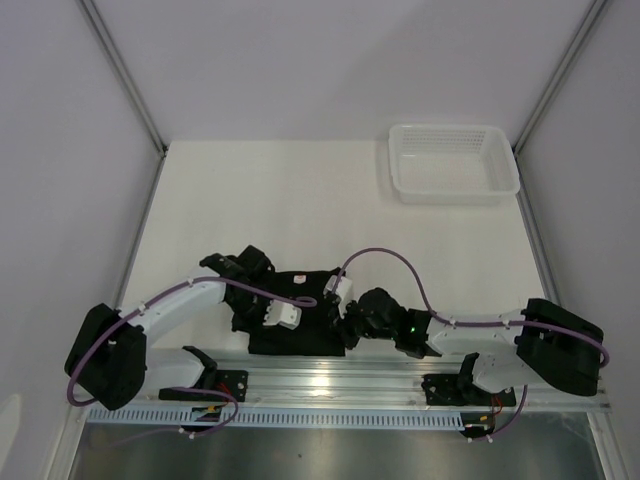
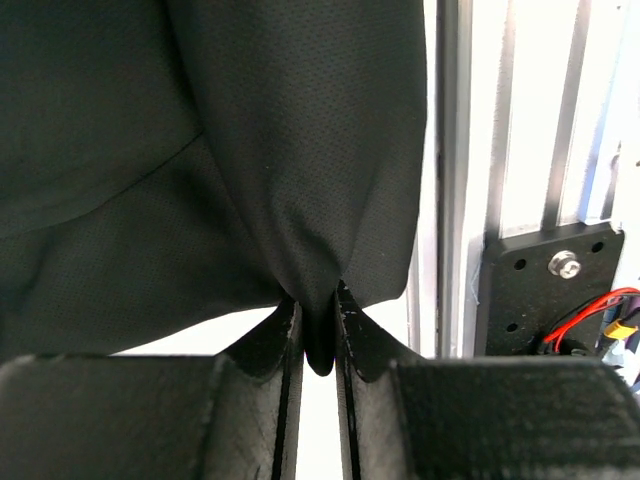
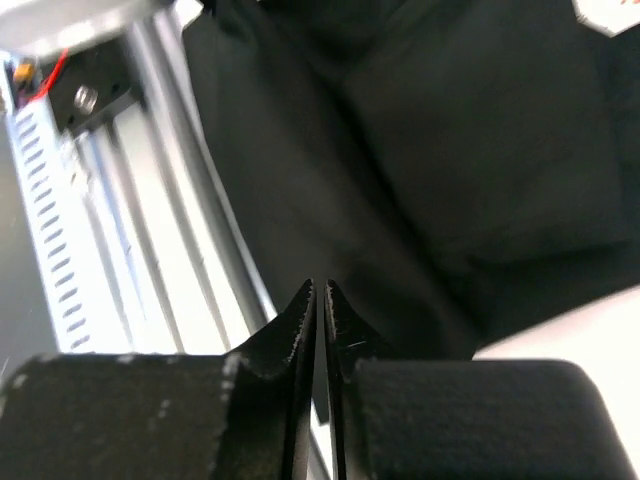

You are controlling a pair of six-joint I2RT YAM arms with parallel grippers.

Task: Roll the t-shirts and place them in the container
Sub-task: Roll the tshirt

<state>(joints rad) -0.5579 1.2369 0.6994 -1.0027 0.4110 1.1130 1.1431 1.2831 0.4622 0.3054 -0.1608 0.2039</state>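
Top external view: one black t-shirt (image 1: 300,342) lies bunched at the lower centre of the frame, with both grippers at it.

We count one t-shirt, one white mesh basket (image 1: 455,192) at the upper right and well apart from it, and two arms. The shirt rests on the white table (image 1: 250,200), just above the metal rail (image 1: 330,385). A small light label (image 1: 308,284) shows at the shirt's upper edge, and we can read no writing on it. In the left wrist view the left gripper (image 2: 318,305) is clamped on a fold of the black cloth. In the right wrist view the right gripper (image 3: 320,292) has its jaws pressed together at the shirt's edge beside the rail. No cloth is nipped between them.
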